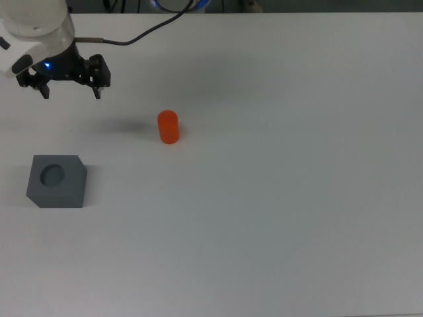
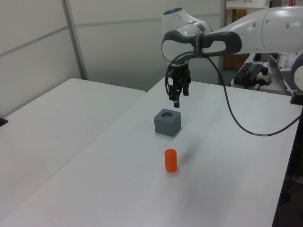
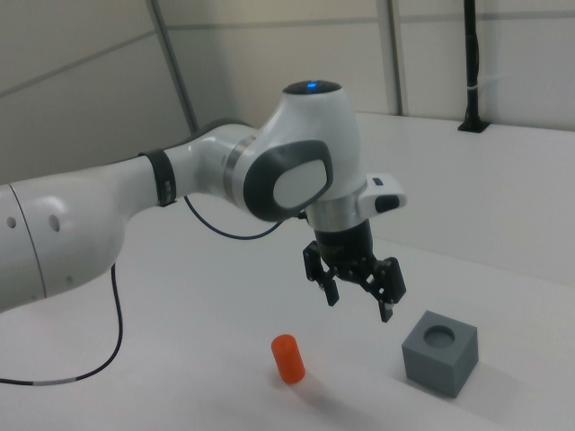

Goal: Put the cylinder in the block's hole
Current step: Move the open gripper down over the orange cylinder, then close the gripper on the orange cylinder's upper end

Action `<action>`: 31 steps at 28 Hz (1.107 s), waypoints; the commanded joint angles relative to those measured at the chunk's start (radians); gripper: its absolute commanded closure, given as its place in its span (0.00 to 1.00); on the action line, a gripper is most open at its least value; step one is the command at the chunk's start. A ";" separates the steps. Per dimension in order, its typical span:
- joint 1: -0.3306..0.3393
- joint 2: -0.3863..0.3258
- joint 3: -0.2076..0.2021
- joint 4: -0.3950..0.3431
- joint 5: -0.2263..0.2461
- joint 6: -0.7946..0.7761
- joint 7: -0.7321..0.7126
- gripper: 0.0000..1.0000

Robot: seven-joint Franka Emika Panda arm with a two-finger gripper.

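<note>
One orange cylinder [image 1: 168, 127] upright, one grey block [image 1: 57, 181] apart, one pincer [image 1: 71, 92] spread wide, empty, aloft

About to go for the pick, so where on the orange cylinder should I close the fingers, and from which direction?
Grip the cylinder across its round side wall, around mid-height or above, coming straight down from over it. It stands upright on the table with clear space all round, well apart from the block. The gripper is open, raised and empty, so a top-down approach looks unobstructed.

A white table [image 2: 118, 189] fills the scene; a second white table [image 2: 57, 109] stands just beside it.
</note>
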 commanded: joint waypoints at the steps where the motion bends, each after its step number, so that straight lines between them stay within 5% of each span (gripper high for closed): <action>1: 0.028 -0.148 0.016 -0.251 -0.008 0.194 0.020 0.00; 9: 0.028 -0.231 0.091 -0.414 -0.005 0.303 0.010 0.00; 16: 0.027 -0.227 0.174 -0.480 -0.005 0.387 0.004 0.00; 31: 0.043 -0.095 0.231 -0.479 -0.025 0.448 0.009 0.00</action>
